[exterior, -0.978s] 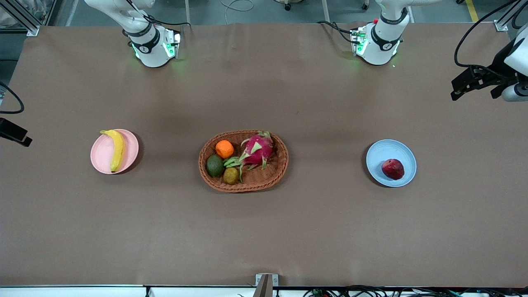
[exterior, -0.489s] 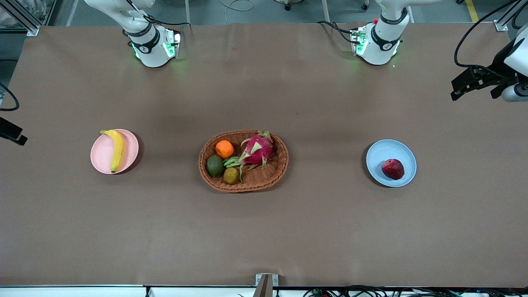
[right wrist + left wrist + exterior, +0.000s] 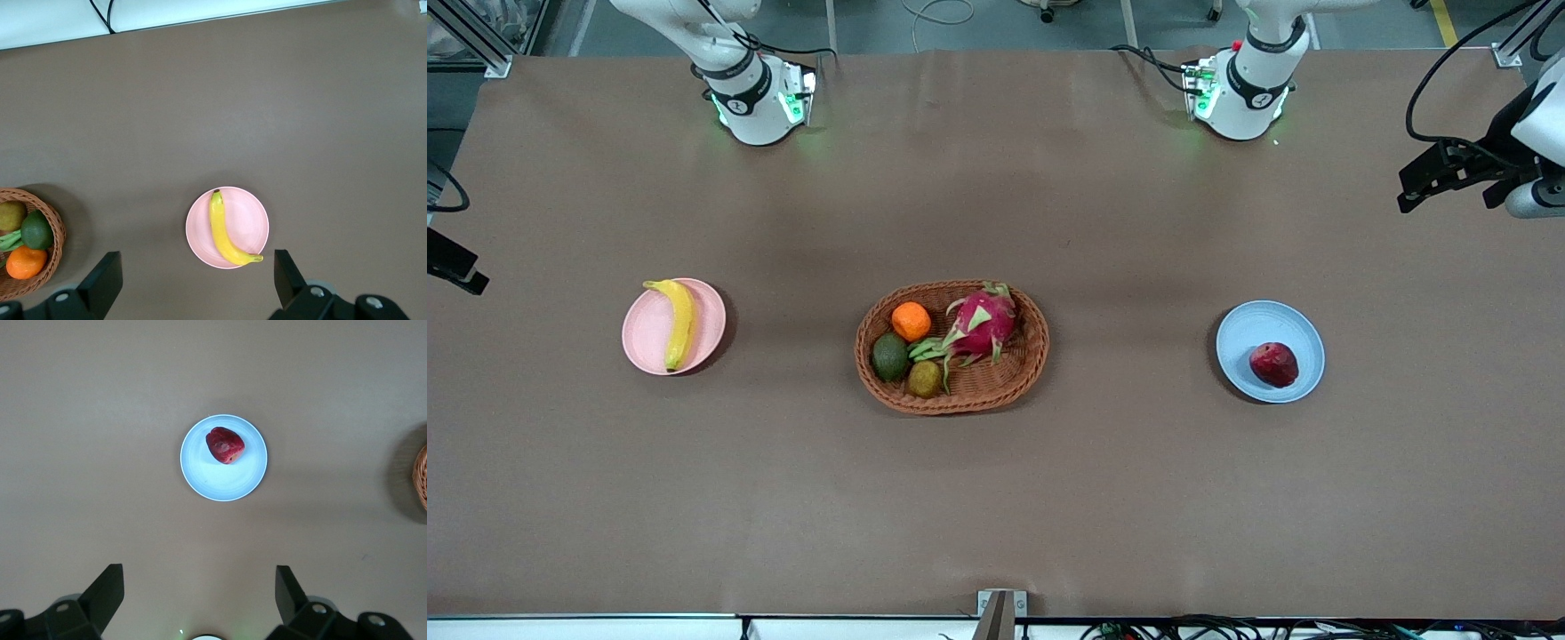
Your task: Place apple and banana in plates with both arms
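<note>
The banana lay in the pink plate, the apple in the blue plate, so the task looked done, and my left claw and right claw hung high above the surface, fingers apart and empty.

Even, soft overhead light; faint shadows hug the basket and plates; focus seems sharp throughout.
</note>
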`<action>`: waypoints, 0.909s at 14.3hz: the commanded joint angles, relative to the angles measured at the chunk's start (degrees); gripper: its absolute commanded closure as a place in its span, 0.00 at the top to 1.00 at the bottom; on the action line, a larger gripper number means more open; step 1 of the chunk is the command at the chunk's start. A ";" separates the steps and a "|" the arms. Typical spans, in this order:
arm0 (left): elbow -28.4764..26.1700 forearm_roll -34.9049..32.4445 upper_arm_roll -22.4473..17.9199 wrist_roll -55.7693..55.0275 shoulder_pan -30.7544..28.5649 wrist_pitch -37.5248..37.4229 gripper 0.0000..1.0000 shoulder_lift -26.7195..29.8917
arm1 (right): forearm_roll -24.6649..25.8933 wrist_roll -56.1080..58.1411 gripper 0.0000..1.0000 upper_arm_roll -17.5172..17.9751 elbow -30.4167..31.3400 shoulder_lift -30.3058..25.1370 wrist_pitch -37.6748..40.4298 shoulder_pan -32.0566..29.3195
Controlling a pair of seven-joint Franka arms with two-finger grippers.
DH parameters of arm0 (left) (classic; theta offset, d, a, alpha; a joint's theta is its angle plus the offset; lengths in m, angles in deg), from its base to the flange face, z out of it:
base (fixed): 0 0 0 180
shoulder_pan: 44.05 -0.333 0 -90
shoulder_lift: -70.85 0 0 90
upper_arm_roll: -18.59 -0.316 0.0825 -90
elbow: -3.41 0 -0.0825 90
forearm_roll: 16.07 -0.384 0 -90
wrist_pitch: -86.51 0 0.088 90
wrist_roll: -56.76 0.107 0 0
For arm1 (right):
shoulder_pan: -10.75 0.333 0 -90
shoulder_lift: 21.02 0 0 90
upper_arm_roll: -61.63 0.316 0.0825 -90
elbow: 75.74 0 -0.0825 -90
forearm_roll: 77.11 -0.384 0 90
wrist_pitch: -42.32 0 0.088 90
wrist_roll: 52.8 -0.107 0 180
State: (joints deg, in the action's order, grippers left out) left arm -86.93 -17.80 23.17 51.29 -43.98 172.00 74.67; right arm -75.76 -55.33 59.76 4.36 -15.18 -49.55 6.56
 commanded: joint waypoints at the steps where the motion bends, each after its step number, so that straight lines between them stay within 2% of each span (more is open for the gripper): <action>1: 0.61 0.24 -0.19 1.25 -0.08 -1.12 1.00 0.31 | 0.23 1.21 1.00 1.43 7.79 -6.19 -2.00 -1.61; 5: 1.31 0.15 -0.01 1.16 0.01 -1.12 1.00 0.23 | 0.23 5.25 1.00 1.17 7.71 -6.28 -2.09 -1.96; 13: 1.67 0.24 0.17 1.16 0.01 -1.21 1.00 0.23 | 0.85 4.55 1.00 1.61 7.01 -5.67 -2.35 -1.43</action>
State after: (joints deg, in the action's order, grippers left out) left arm -86.02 -17.80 23.28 51.29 -43.93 171.96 74.67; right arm -75.76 -51.32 60.26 9.62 -19.68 -51.01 6.07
